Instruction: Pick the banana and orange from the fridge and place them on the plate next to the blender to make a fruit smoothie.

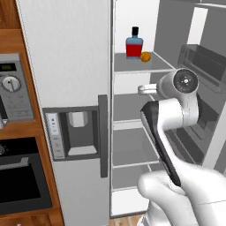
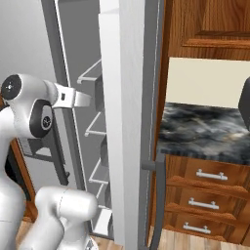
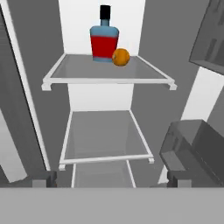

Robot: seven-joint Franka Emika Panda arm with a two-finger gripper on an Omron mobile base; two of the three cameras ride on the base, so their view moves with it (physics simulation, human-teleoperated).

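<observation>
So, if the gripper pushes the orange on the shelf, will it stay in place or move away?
The orange is a smooth round ball, so it would probably roll at a light push. It sits on a flat shelf near the bottle, which might stop it on that side. Smooth skin may slip between the fingertips.

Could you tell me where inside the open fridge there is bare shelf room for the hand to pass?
In the fridge, the shelf below the top one looks bare from rim to rim. The top shelf is free at its left and front; it is crowded at the back, where the orange sits against the red-and-blue bottle.
</observation>
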